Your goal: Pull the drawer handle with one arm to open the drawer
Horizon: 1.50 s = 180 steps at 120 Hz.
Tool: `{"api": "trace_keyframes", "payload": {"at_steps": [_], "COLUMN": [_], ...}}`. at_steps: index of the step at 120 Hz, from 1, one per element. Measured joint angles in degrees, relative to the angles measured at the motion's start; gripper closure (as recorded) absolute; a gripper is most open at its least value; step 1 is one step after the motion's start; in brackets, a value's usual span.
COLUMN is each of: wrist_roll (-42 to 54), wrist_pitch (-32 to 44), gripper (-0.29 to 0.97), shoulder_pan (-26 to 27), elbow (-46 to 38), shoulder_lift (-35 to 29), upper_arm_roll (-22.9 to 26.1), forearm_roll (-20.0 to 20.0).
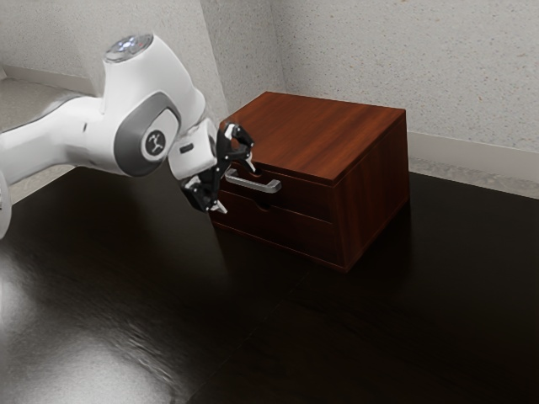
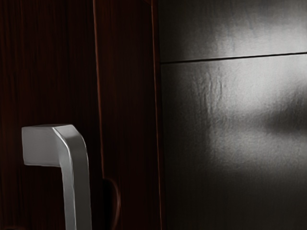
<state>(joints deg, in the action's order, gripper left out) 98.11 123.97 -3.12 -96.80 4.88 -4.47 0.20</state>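
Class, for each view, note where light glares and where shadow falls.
Exterior view: pale glare on the dark table at lower left; the cabinet lit on top, shaded in front. Wrist view: the handle gleams; a soft bright patch on the table.

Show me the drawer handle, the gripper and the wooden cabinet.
drawer handle (image 1: pixel 258 185): exterior view, middle of the silver bar.
gripper (image 1: pixel 235 185): exterior view, midway between its fingertips.
wooden cabinet (image 1: pixel 324 130): exterior view, its top face.

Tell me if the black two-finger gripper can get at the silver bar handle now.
Probably yes: the black two-finger gripper sits open at the silver bar handle of the brown wooden drawer box, nothing between them.
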Motion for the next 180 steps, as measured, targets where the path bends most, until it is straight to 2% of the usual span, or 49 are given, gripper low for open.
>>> {"api": "trace_keyframes", "payload": {"at_steps": [90, 135, 180], "wrist_roll": [2.61, 3.03, 3.18], "wrist_pitch": [3.32, 4.03, 5.16], "gripper": [0.00, 0.00, 0.36], "shoulder_pan": [-0.87, -1.17, -0.81], "elbow": [-1.47, -1.23, -1.72], "shoulder_lift": [1.80, 3.37, 2.96], "upper_arm_roll": [-0.52, -0.91, -0.91], "forearm_roll": [-0.23, -1.64, -2.16]}}
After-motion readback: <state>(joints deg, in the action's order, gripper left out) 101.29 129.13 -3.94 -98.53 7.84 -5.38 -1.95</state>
